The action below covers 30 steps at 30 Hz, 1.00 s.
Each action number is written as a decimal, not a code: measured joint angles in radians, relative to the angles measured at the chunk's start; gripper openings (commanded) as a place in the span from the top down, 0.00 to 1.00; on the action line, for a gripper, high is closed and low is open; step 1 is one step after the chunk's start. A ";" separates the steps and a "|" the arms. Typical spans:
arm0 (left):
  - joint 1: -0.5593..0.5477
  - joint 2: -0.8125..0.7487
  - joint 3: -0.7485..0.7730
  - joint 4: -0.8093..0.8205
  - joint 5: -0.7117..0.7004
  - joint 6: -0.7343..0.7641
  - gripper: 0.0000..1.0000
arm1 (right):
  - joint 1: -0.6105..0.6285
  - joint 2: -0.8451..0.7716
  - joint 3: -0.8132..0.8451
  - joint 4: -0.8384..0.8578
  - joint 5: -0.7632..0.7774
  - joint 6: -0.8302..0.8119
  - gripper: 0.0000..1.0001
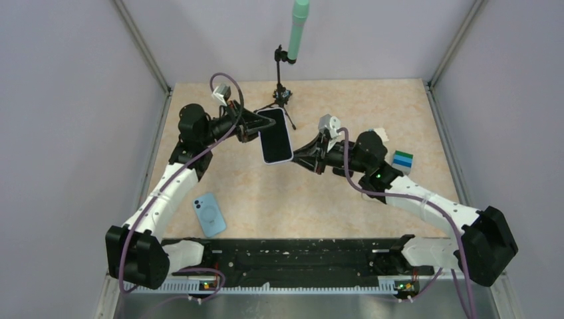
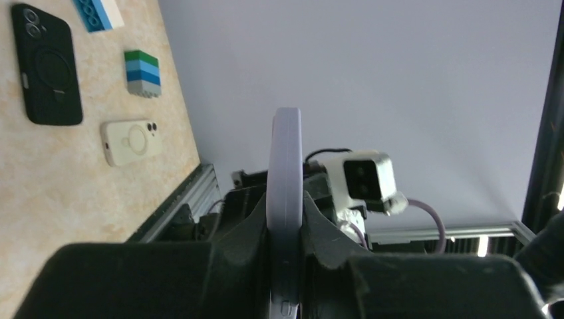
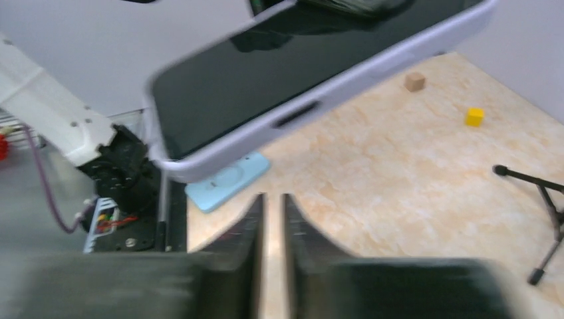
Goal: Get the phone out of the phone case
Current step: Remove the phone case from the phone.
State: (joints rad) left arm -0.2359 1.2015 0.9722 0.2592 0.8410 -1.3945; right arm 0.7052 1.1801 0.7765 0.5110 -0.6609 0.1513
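A phone with a dark screen sits in a lavender phone case, held up in the air over the middle of the table. My left gripper is shut on its left edge. In the left wrist view the case's lavender rim stands edge-on, pinched between the fingers of that gripper. My right gripper hovers just right of the phone's lower corner. In the right wrist view the phone hangs above that gripper, whose jaws stand a narrow slit apart with nothing between them.
A light blue case lies near the left arm's base. A small tripod stands at the back. Stacked blocks, a black case and a cream case lie at the right. Small cubes lie beyond.
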 measured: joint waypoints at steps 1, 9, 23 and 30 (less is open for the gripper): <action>-0.005 -0.003 0.000 -0.001 0.007 -0.015 1.00 | 0.000 0.004 0.000 -0.012 0.021 -0.011 1.00; -0.021 -0.026 0.000 0.000 0.031 -0.047 1.00 | 0.000 0.026 -0.018 -0.051 0.109 0.040 0.63; 0.019 0.022 0.049 -0.064 0.090 0.185 1.00 | -0.002 -0.022 -0.064 0.040 -0.134 0.365 0.31; 0.051 0.056 0.059 -0.050 0.202 0.273 1.00 | -0.008 0.043 -0.018 0.069 -0.200 0.473 0.44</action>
State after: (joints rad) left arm -0.1852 1.2572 1.0309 0.2089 1.0428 -1.1213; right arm 0.6975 1.2232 0.7589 0.5800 -0.8604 0.6247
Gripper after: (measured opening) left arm 0.168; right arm 0.638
